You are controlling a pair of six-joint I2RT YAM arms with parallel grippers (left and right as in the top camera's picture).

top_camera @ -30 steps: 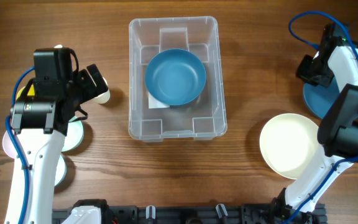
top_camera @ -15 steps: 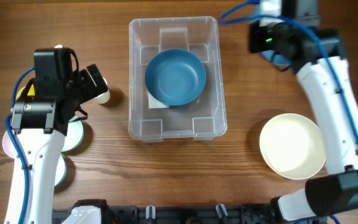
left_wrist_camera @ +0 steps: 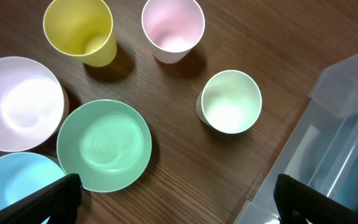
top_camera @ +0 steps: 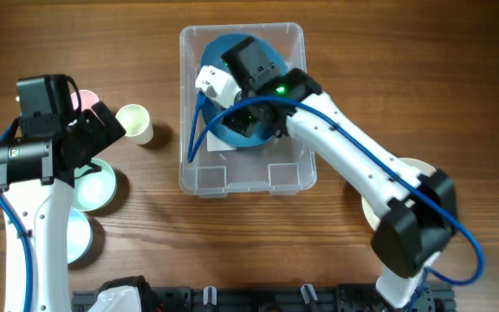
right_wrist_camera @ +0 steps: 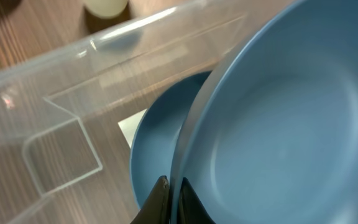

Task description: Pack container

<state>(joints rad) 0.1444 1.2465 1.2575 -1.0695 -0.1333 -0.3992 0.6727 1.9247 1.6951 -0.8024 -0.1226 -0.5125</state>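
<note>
The clear container [top_camera: 186, 104] stands in the middle of the table with a blue bowl [top_camera: 232, 139] lying in it. My right gripper [top_camera: 248, 120] reaches over the container. In the right wrist view it [right_wrist_camera: 173, 186] is shut on the rim of a second blue bowl [right_wrist_camera: 278, 118], held tilted just above the first bowl [right_wrist_camera: 154, 143] and inside the container wall [right_wrist_camera: 61, 81]. My left gripper [left_wrist_camera: 179, 202] is open and empty above bare wood, between a green bowl [left_wrist_camera: 104, 144] and the container's corner [left_wrist_camera: 344, 93].
Left of the container stand a pale green cup [top_camera: 135, 123], a pink cup [left_wrist_camera: 173, 28] and a yellow cup [left_wrist_camera: 82, 31]. A lilac bowl [left_wrist_camera: 17, 102] and a light blue bowl [top_camera: 68, 238] lie by the green bowl. A cream bowl [top_camera: 405, 165] lies right, mostly under my right arm.
My right arm has swung from the far right to over the container, carrying the blue bowl from there. My left arm has drawn back to the left, uncovering the pink cup.
</note>
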